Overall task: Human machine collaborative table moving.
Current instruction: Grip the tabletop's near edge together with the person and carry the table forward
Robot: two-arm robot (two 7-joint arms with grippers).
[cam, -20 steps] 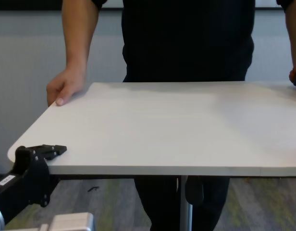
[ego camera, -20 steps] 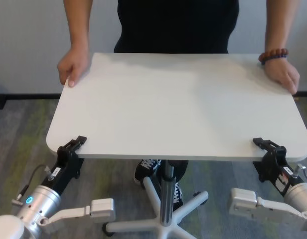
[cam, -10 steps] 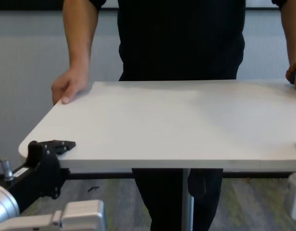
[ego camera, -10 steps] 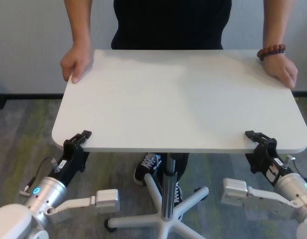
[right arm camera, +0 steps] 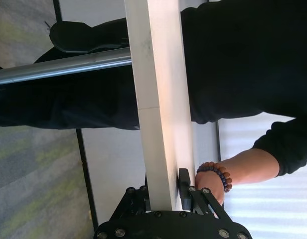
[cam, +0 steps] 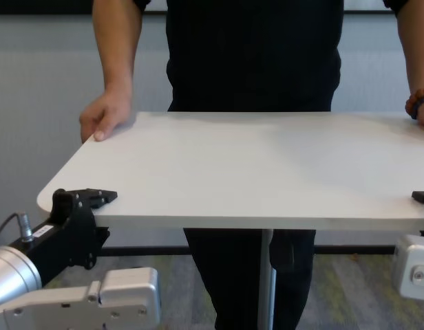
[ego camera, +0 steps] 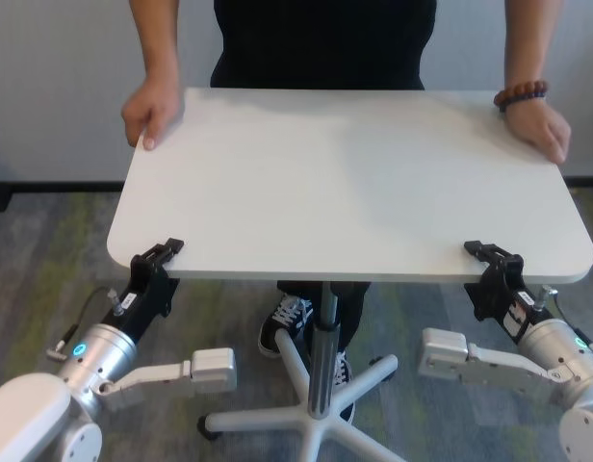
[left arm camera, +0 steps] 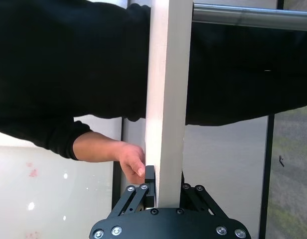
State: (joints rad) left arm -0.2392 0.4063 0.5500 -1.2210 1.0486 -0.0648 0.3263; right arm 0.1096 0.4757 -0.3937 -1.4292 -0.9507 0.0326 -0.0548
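Observation:
The white table [ego camera: 354, 183] stands on a grey metal post [ego camera: 322, 356]. My left gripper [ego camera: 158, 258] is shut on the table's near left edge; it also shows in the chest view [cam: 88, 201] and clamps the edge in the left wrist view [left arm camera: 163, 186]. My right gripper [ego camera: 489, 258] is shut on the near right edge, seen clamped in the right wrist view [right arm camera: 168, 189]. The human [ego camera: 323, 43] in a black shirt stands at the far side, one hand [ego camera: 150, 111] on the far left corner, the other hand [ego camera: 539, 128], with a beaded bracelet [ego camera: 520, 94], on the far right corner.
The table's star base with castors [ego camera: 306, 423] stands on grey-green carpet [ego camera: 46, 260]. The human's shoes [ego camera: 285, 322] are under the table by the post. A light wall [ego camera: 56, 87] runs behind the human.
The table has moved away from me, with the human stepping back. Both grippers have followed, still clamped on the near edge.

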